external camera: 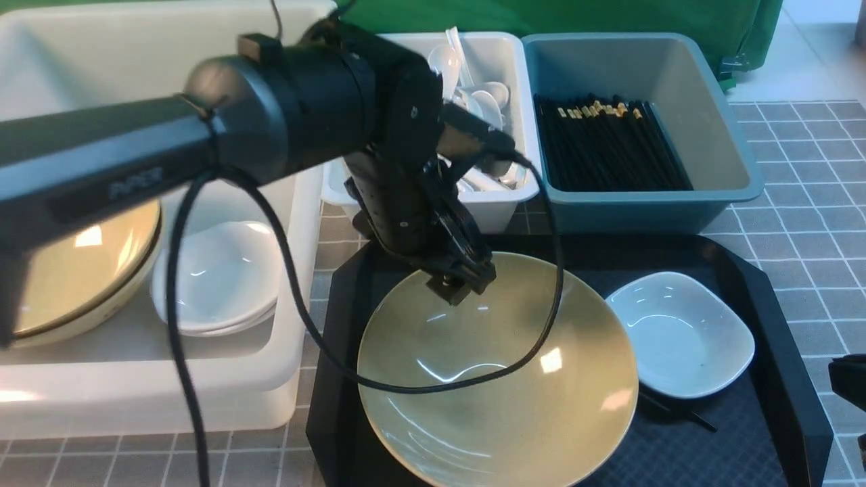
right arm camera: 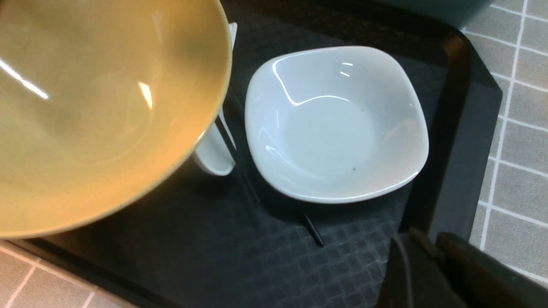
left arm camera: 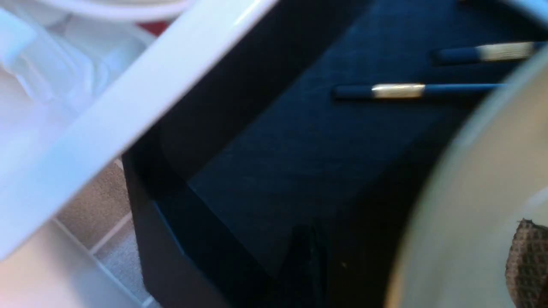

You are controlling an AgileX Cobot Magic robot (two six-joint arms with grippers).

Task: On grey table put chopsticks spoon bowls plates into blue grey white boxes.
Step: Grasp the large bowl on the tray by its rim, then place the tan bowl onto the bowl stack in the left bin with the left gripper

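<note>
Here, my left gripper [external camera: 460,283] was open just inside the far rim of the big olive bowl [external camera: 497,379] over the black tray [external camera: 731,439]. A small white plate [external camera: 680,335] sat beside the bowl, with a spoon [right arm camera: 214,152] and chopsticks [right arm camera: 311,227] partly under them. My right gripper [right arm camera: 428,256] was mostly closed.
</note>
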